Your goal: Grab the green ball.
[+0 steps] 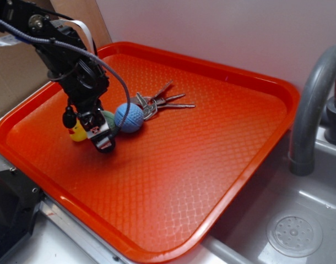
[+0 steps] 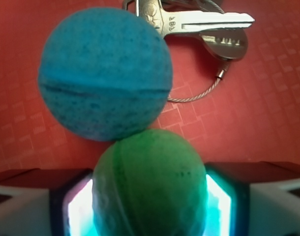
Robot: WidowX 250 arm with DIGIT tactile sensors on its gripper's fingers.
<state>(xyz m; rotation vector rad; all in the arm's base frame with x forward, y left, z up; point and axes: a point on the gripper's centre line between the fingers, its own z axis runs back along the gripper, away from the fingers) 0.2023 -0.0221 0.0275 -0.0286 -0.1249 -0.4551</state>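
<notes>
Filling the bottom centre of the wrist view, the green ball [image 2: 150,184] sat squarely between the two fingers [image 2: 34,209] of the claw [image 2: 150,216], whose lit inner pads glowed close against its left and right flanks. Whether the pads were actually pressing the ball or just short of it could not be told; no clear strip of tray showed on either side, so the jaws looked drawn in to about the ball's width, around it rather than wide open. A ball has no long axis, so the grip angle hardly mattered.

At 12 o'clock from the green ball, touching it or very nearly so, lay the blue ball [image 2: 105,73], with a dark seam running across it. Beyond that, toward 1 o'clock, were the keys [image 2: 199,24] on a thin wire ring [image 2: 196,93].

From the exterior view, the claw [image 1: 101,136] was down at the surface of the red tray [image 1: 173,181], in the tray's left half. Only a sliver of the green ball [image 1: 109,120] showed behind the fingers, with the blue ball [image 1: 129,117] just at its 3 o'clock and a yellow duck [image 1: 76,132] at about 9 o'clock, partly hidden by the arm. The keys [image 1: 160,104] fanned out past the blue ball.

By my reading, the coming move turned on squeezing straight inward, since the blue ball crowded the far side only.
</notes>
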